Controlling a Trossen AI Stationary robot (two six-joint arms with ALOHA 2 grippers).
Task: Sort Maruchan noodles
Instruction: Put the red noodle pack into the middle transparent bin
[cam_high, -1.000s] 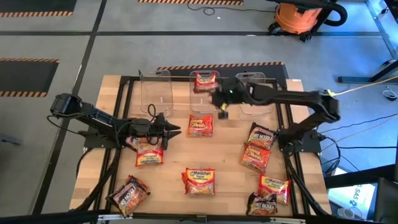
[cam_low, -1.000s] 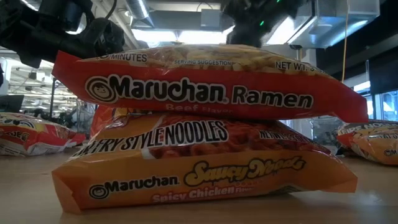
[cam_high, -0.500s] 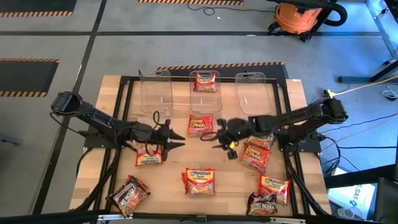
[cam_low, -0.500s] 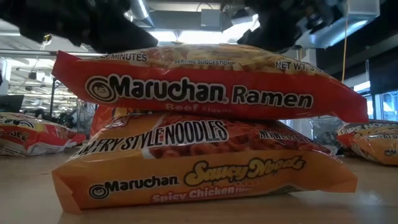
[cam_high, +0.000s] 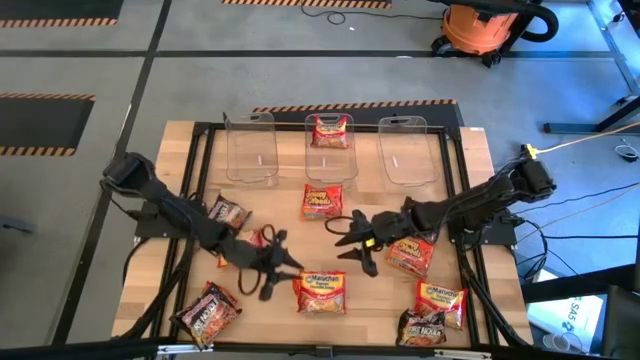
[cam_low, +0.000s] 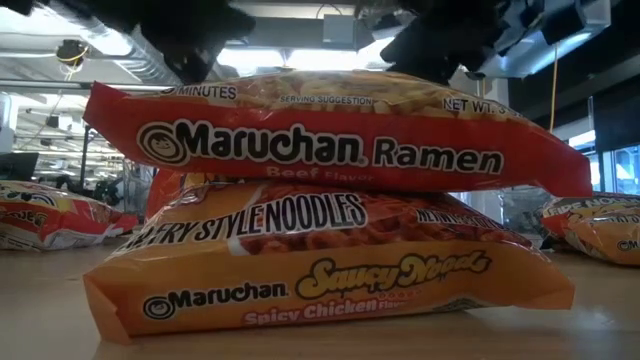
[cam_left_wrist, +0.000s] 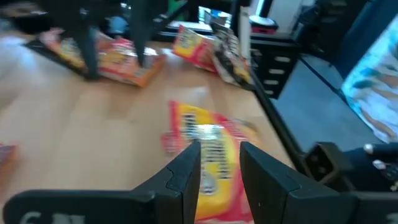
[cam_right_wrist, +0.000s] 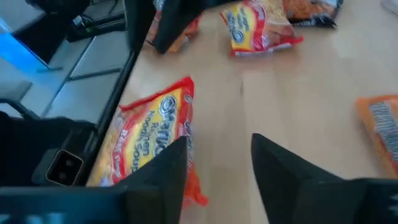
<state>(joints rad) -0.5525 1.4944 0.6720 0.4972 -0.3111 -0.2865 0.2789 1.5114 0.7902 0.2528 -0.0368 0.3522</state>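
Near the table's front middle, a red Maruchan noodles packet (cam_low: 320, 135) lies on top of an orange one (cam_low: 330, 280); from above this is the stack (cam_high: 321, 291). My left gripper (cam_high: 280, 270) hangs just left of it, open by a narrow gap, and the top packet (cam_left_wrist: 208, 149) shows through that gap. My right gripper (cam_high: 354, 245) hovers just behind and right of the stack, open, with bare wood between its fingers and the packet (cam_right_wrist: 149, 140) beside one of them. Other packets lie scattered: a dark one (cam_high: 226, 212), a red-orange one (cam_high: 322, 200) and an orange one (cam_high: 411, 252).
Three clear bins (cam_high: 250, 148) (cam_high: 329, 158) (cam_high: 411, 152) stand along the back edge; the middle one holds a red packet (cam_high: 330, 130). More packets lie at the front left (cam_high: 208, 311) and front right (cam_high: 441, 300). A black frame rail (cam_high: 468, 270) borders the table.
The right gripper swung from the back bins to the middle, then forward toward the stack, its fingers spreading. The left gripper moved forward to the stack, uncovering a dark packet.
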